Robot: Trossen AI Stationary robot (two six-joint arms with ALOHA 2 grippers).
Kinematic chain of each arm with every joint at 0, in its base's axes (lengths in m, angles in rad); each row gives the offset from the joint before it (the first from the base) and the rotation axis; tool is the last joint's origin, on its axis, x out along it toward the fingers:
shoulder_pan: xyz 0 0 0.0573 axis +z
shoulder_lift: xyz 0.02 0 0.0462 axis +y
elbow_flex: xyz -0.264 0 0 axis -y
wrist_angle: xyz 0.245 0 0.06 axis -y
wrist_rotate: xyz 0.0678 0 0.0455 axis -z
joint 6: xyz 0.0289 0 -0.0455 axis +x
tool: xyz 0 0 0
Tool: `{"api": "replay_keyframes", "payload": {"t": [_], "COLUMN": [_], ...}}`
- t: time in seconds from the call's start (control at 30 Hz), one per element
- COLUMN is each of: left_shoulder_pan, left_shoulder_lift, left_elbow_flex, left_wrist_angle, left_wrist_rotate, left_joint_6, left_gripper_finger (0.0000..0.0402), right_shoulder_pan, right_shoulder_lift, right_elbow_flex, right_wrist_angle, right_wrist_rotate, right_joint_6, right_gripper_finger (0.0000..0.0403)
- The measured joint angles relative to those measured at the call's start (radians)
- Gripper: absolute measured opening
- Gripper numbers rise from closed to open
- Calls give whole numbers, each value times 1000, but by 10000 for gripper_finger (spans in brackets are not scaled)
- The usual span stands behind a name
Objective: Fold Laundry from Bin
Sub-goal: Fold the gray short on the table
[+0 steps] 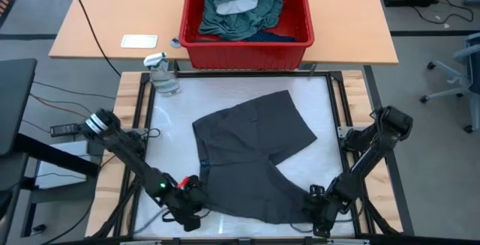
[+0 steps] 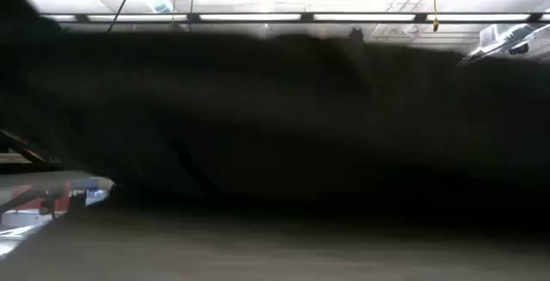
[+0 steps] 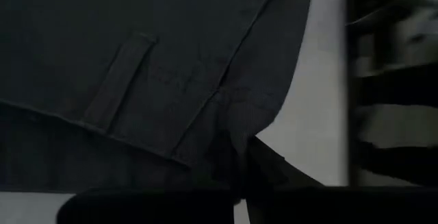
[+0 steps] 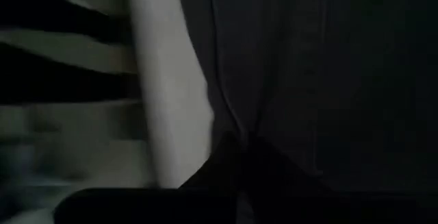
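I have the dark grey piece point(image 1: 259, 155) spread out on the white work surface point(image 1: 315, 91) of the table, lying skewed, one broad part reaching toward the far right and the rest running down to the near edge. It looks like a pair of shorts; a belt loop point(image 3: 120, 80) and a stitched waistband show in the left wrist view.

My left tool point(image 1: 196, 200) sits at the near left corner of the cloth. Its fingers point(image 3: 274, 166) are pinched together with a fold of the grey fabric caught between them. My right tool point(image 1: 319, 209) is at the near right corner of the same piece, and its fingers point(image 4: 226, 159) are likewise closed onto the cloth edge, with the white surface just beside it. Both arms reach in low from the table's outer sides.

The low view is almost wholly filled by dark fabric close in front of the camera, so I can tell little from it.

The red bin point(image 1: 247, 50) stands on the wooden table point(image 1: 112, 13) beyond the far edge of the work surface. Inside it the teal-green T-shirt point(image 1: 244, 9) is heaped on top, with a white piece point(image 1: 238, 5) lying on it and a bit of dark navy point(image 1: 281, 37) near the bin's near right side. A clear spray bottle point(image 1: 163, 74) stands at the far left corner of the work surface, near the bin.
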Motion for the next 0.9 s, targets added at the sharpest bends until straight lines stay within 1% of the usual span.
{"api": "replay_keyframes", "payload": {"t": [0.1,0.13,0.2,0.33,0.43,0.5,0.63,0.77,0.9], "left_shoulder_pan": [-5,-6,-7,-1,28,57,152,274,432], "left_shoulder_lift": [-88,-120,-180,-282,-338,-371,-430,-467,-485], "left_elbow_flex": [0,0,10,45,69,69,70,70,71], "left_wrist_angle": [-24,-30,-67,-254,-422,-516,-601,-646,-691], "left_wrist_rotate": [57,74,75,25,-33,-66,-79,-90,-139], "left_joint_6": [-4,-7,-13,-14,-40,-62,-82,-96,-122], "left_gripper_finger": [8,8,8,8,7,7,7,7,7], "right_shoulder_pan": [-27,-35,-48,-97,-177,-259,-480,-750,-1029], "right_shoulder_lift": [-111,-147,-227,-358,-441,-484,-549,-563,-519], "right_elbow_flex": [2,2,2,3,3,3,3,3,3], "right_wrist_angle": [53,61,60,-48,-184,-276,-372,-388,-381], "right_wrist_rotate": [-35,-30,6,118,199,231,241,236,205], "right_joint_6": [61,74,99,113,70,23,-137,-420,-686], "right_gripper_finger": [18,17,17,17,17,17,17,17,17]}}
